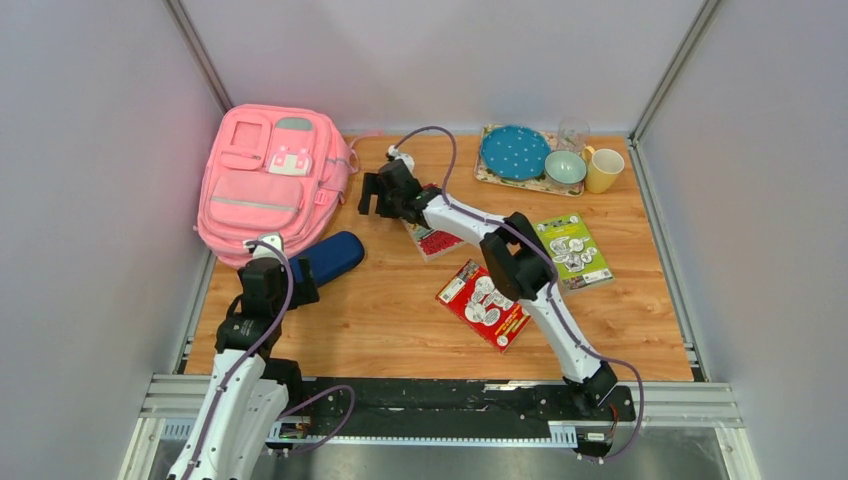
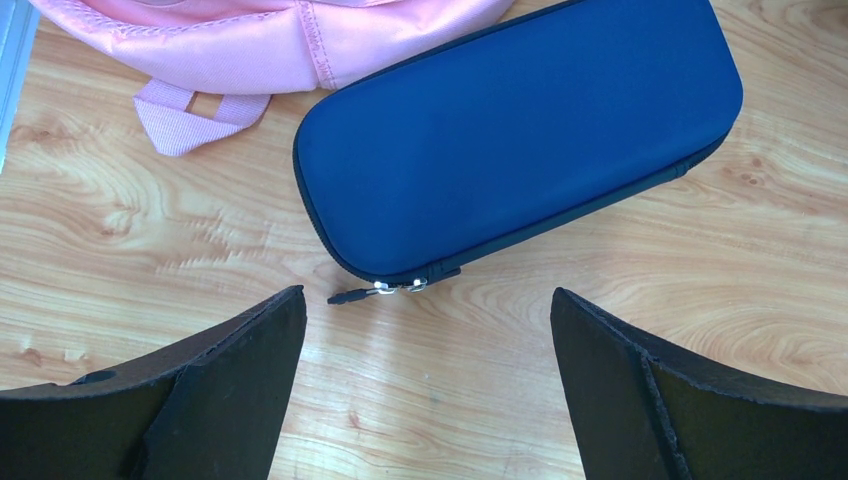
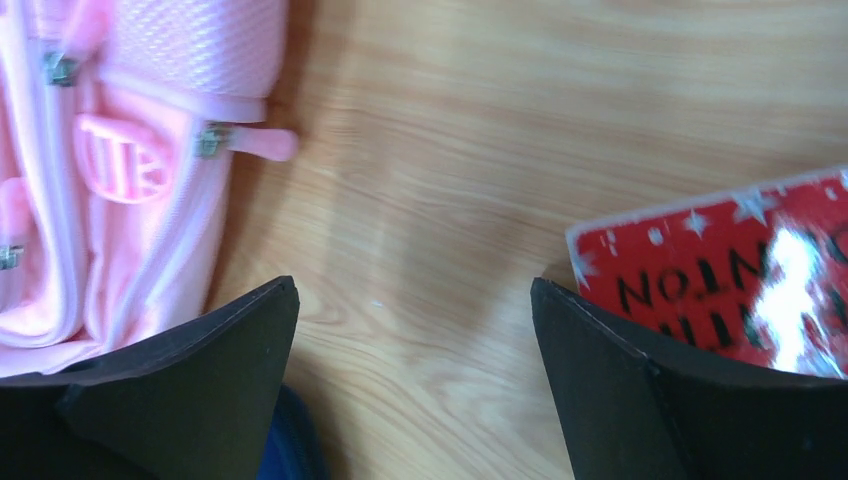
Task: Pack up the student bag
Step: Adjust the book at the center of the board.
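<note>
The pink student bag (image 1: 272, 180) lies flat at the back left of the table, front pockets up, zips closed. Its edge and a strap show in the left wrist view (image 2: 260, 40), and its zipped side in the right wrist view (image 3: 150, 150). My left gripper (image 1: 298, 272) is open and empty, just short of a navy blue zip case (image 1: 330, 258); the case's zip pull lies between its fingertips (image 2: 428, 292). My right gripper (image 1: 375, 195) is open and empty over bare wood (image 3: 412, 282), between the bag's right side and a red book (image 3: 740, 270).
A second red booklet (image 1: 482, 305) and a green booklet (image 1: 573, 250) lie right of centre. At the back right a tray holds a blue plate (image 1: 514, 152), a bowl (image 1: 565, 167) and a glass (image 1: 573, 132), with a yellow mug (image 1: 603, 170) beside them. Walls enclose the table.
</note>
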Motion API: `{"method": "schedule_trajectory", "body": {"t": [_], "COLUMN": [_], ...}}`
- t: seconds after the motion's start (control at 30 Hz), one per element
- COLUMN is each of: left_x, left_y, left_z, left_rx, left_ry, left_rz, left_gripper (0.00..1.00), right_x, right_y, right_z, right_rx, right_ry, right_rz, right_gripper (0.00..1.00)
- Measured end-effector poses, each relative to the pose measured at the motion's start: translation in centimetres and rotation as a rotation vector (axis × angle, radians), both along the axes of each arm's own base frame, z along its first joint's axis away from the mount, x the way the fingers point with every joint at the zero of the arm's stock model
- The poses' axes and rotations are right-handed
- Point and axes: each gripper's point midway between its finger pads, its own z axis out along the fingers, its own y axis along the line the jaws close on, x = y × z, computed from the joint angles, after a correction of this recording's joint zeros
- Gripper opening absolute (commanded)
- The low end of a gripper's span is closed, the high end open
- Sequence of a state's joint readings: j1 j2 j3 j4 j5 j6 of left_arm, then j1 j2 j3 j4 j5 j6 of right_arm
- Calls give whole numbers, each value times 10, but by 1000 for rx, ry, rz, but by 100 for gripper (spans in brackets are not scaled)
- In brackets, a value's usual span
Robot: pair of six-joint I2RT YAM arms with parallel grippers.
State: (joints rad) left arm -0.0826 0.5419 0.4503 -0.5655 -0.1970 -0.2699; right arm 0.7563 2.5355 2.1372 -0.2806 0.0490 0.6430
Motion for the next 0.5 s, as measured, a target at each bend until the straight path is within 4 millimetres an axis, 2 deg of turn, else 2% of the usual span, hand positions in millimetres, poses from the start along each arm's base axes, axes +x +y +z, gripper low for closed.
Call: {"method": "schedule_trajectory", "body": {"t": [0.13, 0.3, 0.43, 0.5], "left_x": [0, 0, 0, 0], "left_y": [0, 0, 0, 0], "left_z": [0, -1, -2, -2], "left_rx": [0, 1, 0, 1], "left_ry": [0, 3, 8, 10], "left_rz": [1, 0, 0, 0], "left_gripper": [98, 98, 98, 98], "right_x": [7, 24, 24, 21], "right_y": [-45, -123, -177, -196], "right_z": [-1, -3, -5, -6], "right_rx": [-11, -43, -88, -103], "right_ry": [17, 37, 48, 52], "right_rz": [-103, -248, -333, -355], "right_gripper": [96, 96, 96, 96]}}
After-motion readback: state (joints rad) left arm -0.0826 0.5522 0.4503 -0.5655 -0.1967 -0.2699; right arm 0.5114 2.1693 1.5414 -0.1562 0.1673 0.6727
